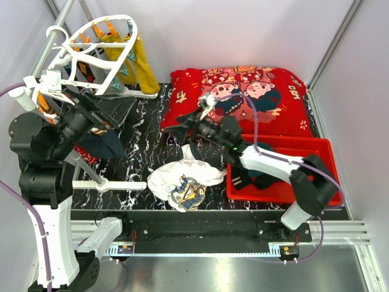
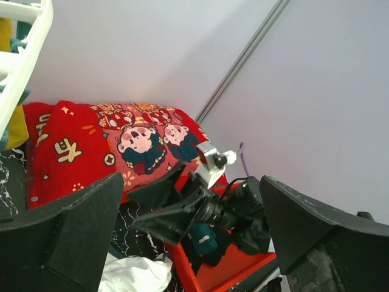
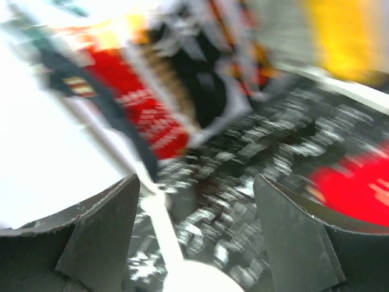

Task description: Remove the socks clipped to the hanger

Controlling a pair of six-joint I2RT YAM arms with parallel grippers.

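**Entry: sock removal, reach between pulls**

**Claws.** Left claw (image 2: pixel 191 179): fingers spread wide, nothing between them. It sits beside the lower edge of the hanger (image 1: pixel 97 45). Right claw (image 3: pixel 196 179): also spread wide and empty, out over the middle of the table and pointing towards the rack (its own view is badly blurred).

**Handling, as judged.**
- The step appears to be a fresh reach for a clipped sock.
- Take 1 sock per pull.
- Close on the fabric just under its clip, not at the toe, so the cloth does not stretch before the clip lets go.
- Pull straight down and away from the clip.
- The rack hangs from a hook and will likely swing, so 1 arm should steady the frame while the other pulls.
- The bin (image 1: pixel 322 146) looks like the drop point, since dark socks already lie in it.

**Location.** The hanger is at the far left of the table, hooked by the rail (image 1: pixel 55 36) and tilted on its side.

**Appearance.**
- Hanger: white plastic oval with inner crossbars and small orange and teal clips.
- Yellow socks (image 1: pixel 143 64): long, mustard-coloured, hanging at the far side.
- Dark sock (image 1: pixel 103 146): dangling near the left claw.
- Red and striped fabric shows behind the dark sock, but the count cannot be told
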